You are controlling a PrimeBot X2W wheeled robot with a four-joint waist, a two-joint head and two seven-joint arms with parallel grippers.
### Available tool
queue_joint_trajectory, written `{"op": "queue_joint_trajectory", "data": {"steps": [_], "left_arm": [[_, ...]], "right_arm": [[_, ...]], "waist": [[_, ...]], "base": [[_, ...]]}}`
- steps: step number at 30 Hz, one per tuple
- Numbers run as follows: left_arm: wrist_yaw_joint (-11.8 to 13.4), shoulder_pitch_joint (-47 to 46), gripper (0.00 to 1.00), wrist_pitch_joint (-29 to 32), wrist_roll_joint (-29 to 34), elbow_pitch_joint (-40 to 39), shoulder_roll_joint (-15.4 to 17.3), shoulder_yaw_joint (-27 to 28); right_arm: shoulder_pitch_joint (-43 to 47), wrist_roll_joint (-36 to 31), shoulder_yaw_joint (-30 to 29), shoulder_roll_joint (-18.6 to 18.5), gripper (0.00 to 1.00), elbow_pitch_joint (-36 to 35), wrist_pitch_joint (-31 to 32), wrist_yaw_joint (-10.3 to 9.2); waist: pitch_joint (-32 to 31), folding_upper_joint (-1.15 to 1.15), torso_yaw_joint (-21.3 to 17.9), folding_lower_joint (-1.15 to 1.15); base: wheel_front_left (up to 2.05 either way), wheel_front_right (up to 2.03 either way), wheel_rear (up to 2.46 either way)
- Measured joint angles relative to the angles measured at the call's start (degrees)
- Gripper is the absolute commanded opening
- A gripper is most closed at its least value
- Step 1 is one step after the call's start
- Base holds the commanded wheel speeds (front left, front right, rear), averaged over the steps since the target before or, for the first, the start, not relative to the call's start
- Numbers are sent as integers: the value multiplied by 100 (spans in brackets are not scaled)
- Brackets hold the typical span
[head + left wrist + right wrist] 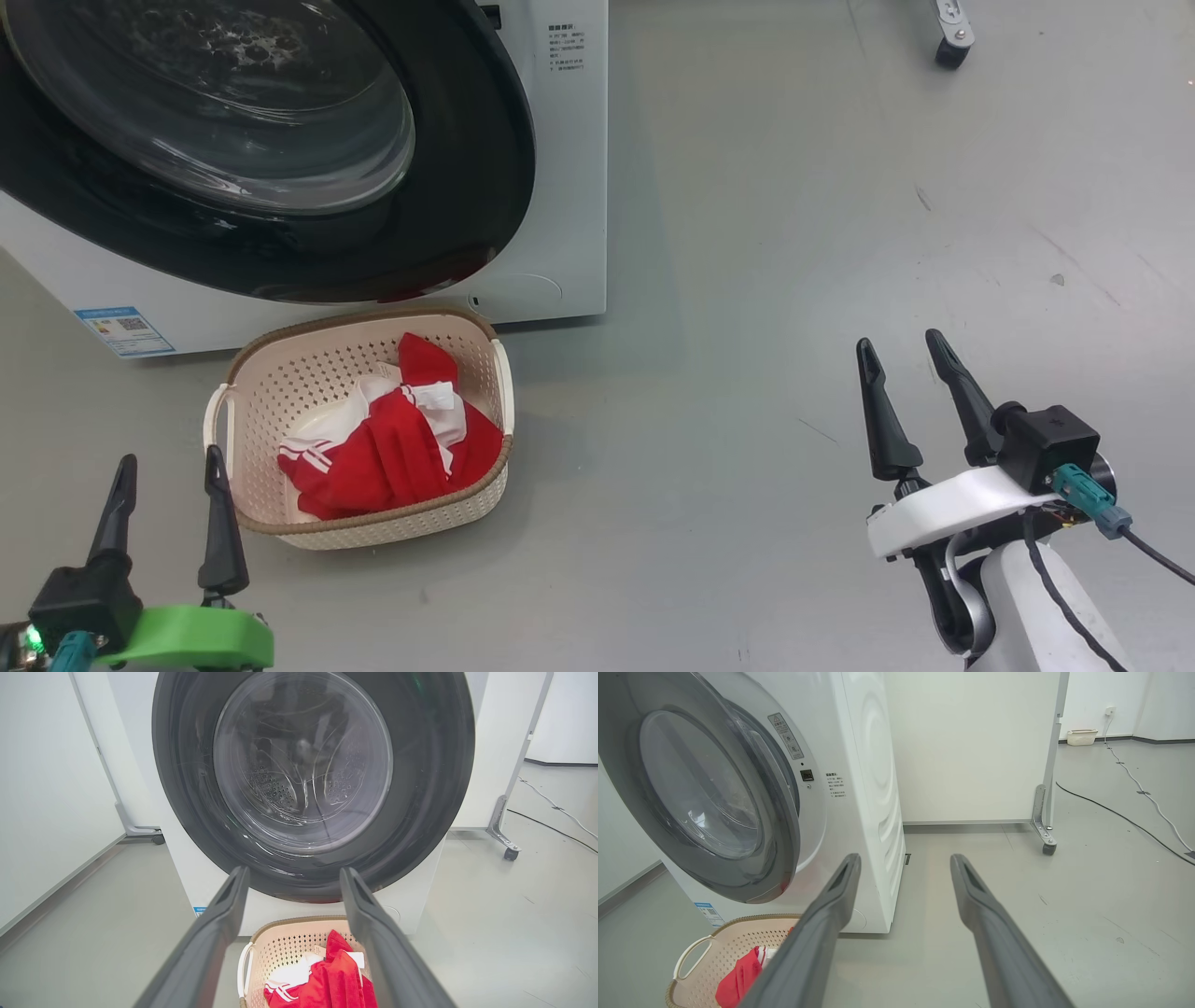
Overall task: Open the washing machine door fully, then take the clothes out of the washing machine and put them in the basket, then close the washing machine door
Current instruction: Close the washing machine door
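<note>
At the near left, the left gripper (171, 455), on its green mount, has its two long dark fingers spread wide with nothing between them. Its wrist view faces the door almost squarely. Beyond it, at the far left, stands the big white boxy front-loading washing machine (569, 187). The large round washing machine door with glossy black rim and bulging clear glass centre (280, 121) overhangs the floor in front of the cabinet. The right wrist view shows a gap along the door's right edge, exposing a warning sticker and a small dark latch socket, so the door is judged ajar, not latched. Just below the door's lower rim stands the cream perforated plastic basket with brown woven-look rim (299, 373). The bright red clothes with white stripes (401, 448) lie heaped inside it. At the near right, well apart from the basket, the right gripper (898, 340) is likewise spread and empty. Closing the door appears to be the outstanding step. The door's free edge lies far and to the left of the right gripper, and far and to the right of the left gripper, which appears nearer. The hinge side and upper rim are cut off. Despite reflections on the glass, the drum appears empty. Clearance between door and basket cannot be told.
</note>
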Motion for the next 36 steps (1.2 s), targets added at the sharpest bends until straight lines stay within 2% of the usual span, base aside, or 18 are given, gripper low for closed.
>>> {"op": "queue_joint_trajectory", "data": {"steps": [2,3,4,5,10,25,33,36], "left_arm": [[-20,2,100,0,49,-10,-11,48],[-47,4,100,0,67,-12,-14,68],[-52,7,100,0,85,-18,-22,79],[-53,10,100,0,88,-21,-33,86],[-127,54,100,0,134,-42,-58,124],[-308,80,100,0,252,-79,-204,142],[-477,76,100,0,274,-18,-220,12],[-501,68,100,0,275,-7,-225,-110]], "right_arm": [[0,0,5,0,100,0,0,0],[0,-1,9,0,82,0,0,0],[0,-1,13,0,47,-1,0,1],[0,-3,19,0,0,-1,0,0],[-8,-16,15,0,0,-231,0,1],[-606,-168,147,-12,0,-1930,-7,101],[-806,-321,775,-183,0,-2097,-7,102],[-959,-365,1355,-407,0,-2081,-7,102]], "waist": [[4,0,0,0],[7,0,0,0],[9,0,0,0],[11,0,1,0],[21,0,13,0],[80,0,196,0],[149,0,439,0],[196,0,571,0]], "base": [[0,0,0],[0,0,0],[0,0,0],[0,0,0],[0,0,0],[0,0,0],[0,0,0],[0,0,0]]}}
